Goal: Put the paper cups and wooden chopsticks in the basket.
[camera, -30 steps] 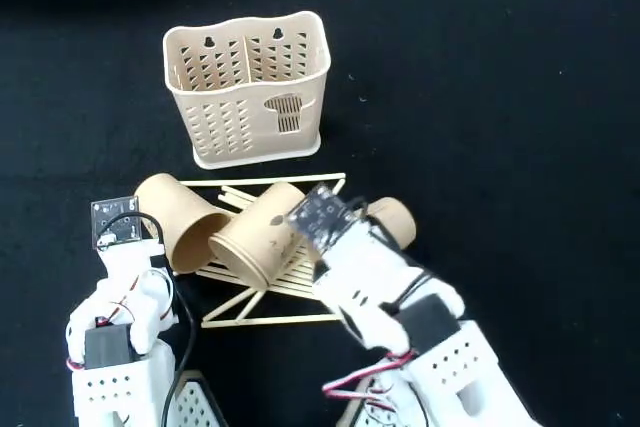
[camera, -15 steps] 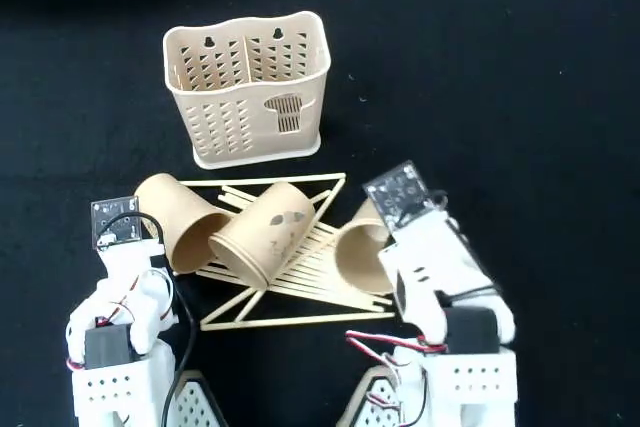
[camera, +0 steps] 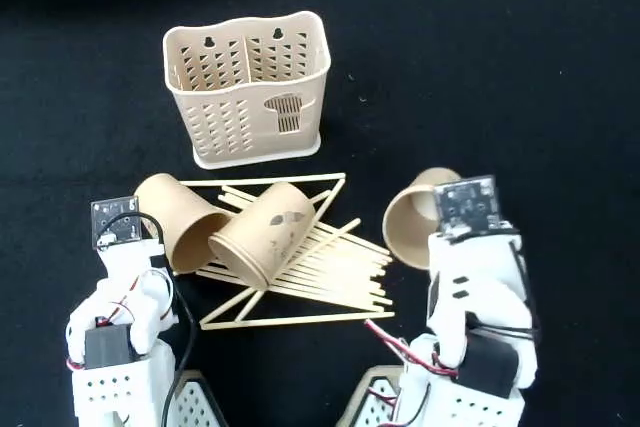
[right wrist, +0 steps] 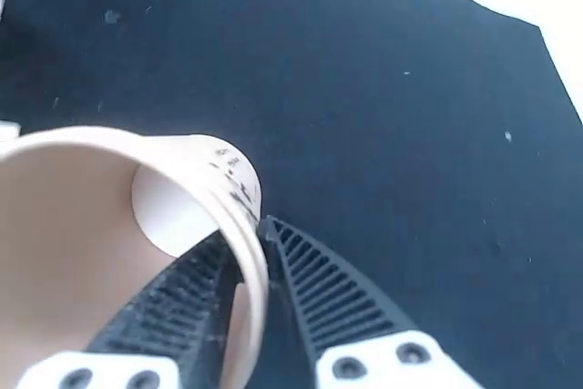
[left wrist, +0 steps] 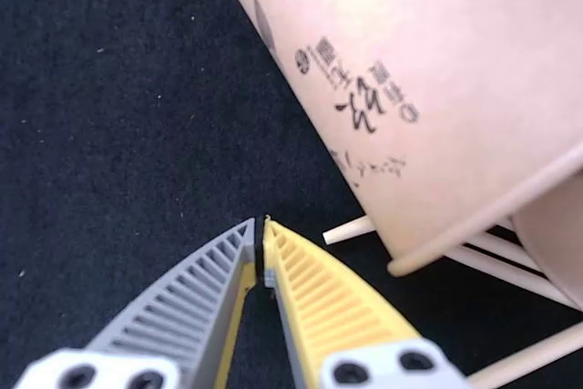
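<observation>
The beige slotted basket (camera: 245, 87) stands upright at the back of the table. Two paper cups (camera: 180, 219) (camera: 262, 232) lie on their sides across a fan of wooden chopsticks (camera: 320, 272). To the right of that pile a third paper cup (camera: 412, 222) is raised, my right gripper (right wrist: 260, 252) shut on its rim, one finger inside and one outside. My left gripper (left wrist: 262, 236) is shut on nothing, low over the cloth just beside the leftmost cup (left wrist: 428, 88), with chopstick ends (left wrist: 346, 230) close by.
The black cloth (camera: 520, 97) is bare on the right half and around the basket. The left arm (camera: 120, 287) and right arm (camera: 475, 287) stand along the front edge, red wires trailing at the right arm's base.
My right arm swung to the right, carrying the third cup off the chopstick pile and turning it mouth toward the left. The left arm, both lying cups and the basket stayed put.
</observation>
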